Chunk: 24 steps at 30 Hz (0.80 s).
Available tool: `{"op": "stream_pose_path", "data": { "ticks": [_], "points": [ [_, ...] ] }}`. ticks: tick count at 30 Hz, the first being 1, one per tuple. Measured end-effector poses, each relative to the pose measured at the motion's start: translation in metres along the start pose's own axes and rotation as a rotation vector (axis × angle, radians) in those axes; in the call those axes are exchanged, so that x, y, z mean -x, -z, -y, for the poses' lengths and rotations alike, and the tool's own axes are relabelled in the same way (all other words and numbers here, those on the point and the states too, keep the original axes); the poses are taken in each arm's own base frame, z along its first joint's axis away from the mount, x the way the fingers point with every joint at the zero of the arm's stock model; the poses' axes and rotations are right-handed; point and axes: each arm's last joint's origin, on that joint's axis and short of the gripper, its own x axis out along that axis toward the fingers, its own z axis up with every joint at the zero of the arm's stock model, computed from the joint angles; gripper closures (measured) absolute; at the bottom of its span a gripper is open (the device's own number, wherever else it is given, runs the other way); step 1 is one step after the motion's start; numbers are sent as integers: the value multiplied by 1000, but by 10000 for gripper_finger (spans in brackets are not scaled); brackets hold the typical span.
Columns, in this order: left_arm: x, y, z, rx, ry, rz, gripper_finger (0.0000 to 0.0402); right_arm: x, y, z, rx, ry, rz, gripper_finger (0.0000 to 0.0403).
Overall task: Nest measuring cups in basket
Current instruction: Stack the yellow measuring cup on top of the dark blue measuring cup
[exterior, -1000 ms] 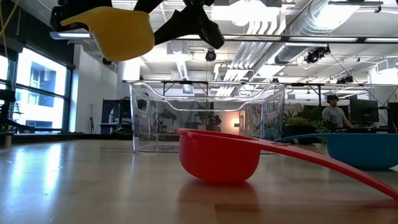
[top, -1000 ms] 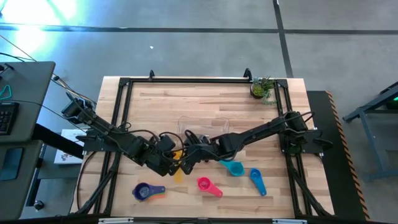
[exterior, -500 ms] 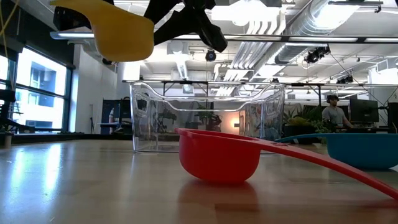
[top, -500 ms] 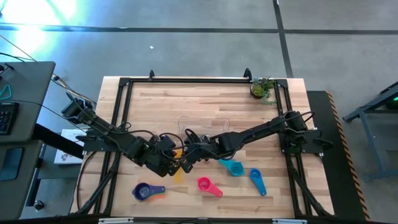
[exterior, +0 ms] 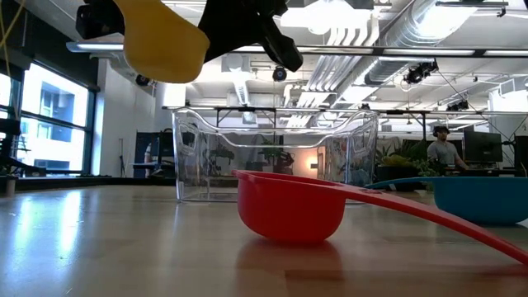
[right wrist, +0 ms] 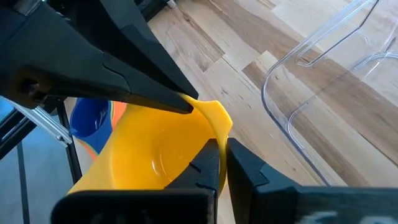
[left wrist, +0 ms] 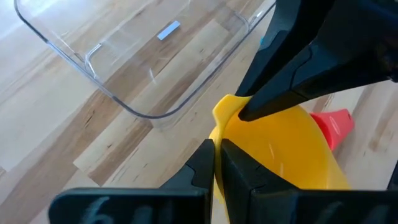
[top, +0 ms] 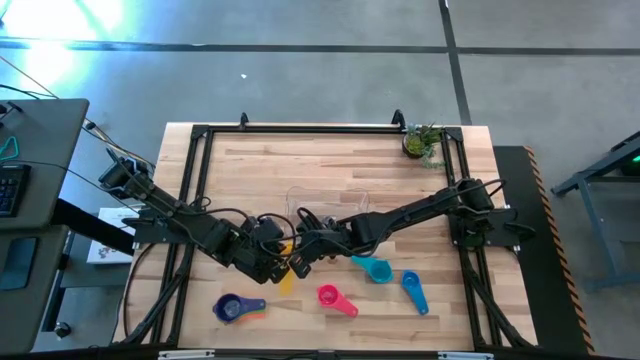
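Observation:
An orange-yellow measuring cup (exterior: 161, 37) hangs in the air in front of the clear basket (exterior: 276, 157), near the table's middle (top: 288, 274). My left gripper (left wrist: 215, 163) and my right gripper (right wrist: 222, 163) meet over it from opposite sides, both shut on its rim. A coral cup (exterior: 289, 208), a teal cup (top: 375, 268), a blue cup (top: 413, 290) and a purple cup (top: 232, 308) rest on their bottoms on the table. The basket (top: 330, 208) stands on the table just beyond the grippers. My left gripper pinches the yellow cup's rim (left wrist: 219, 127) between its two fingers, coming in from the table's left on a downward slant. The cup is clear of the table, tilted. My right gripper pinches the cup's rim (right wrist: 219, 132) a little way along from the left gripper's hold, one finger inside the bowl and one outside. It comes from the table's right on a downward slant. The cup hangs between both grippers.
A small potted plant (top: 422, 142) stands at the far right corner. The black frame rail (top: 320, 128) runs round the table. A magenta cup (top: 335, 298) lies toward the near edge. A person (exterior: 445, 147) sits in the room behind.
My right gripper has shut on the yellow cup's rim beside my left gripper. The cup stays in the air and has tipped a little, its bowl now slanting more steeply in the low view.

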Motion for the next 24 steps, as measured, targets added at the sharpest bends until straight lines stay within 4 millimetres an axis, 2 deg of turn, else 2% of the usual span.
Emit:
{"op": "stream_pose_path", "data": {
  "ticks": [4,18,24],
  "points": [
    [0,0,1,-11,15,-16,384,0,0,0,24,-2,-2,400],
    [-7,-8,-2,-22,78,-135,294,0,2,0,89,-3,-15,401],
    [-4,-10,-4,-58,98,-137,280,0,2,-1,104,-16,-28,401]
  ]
}}
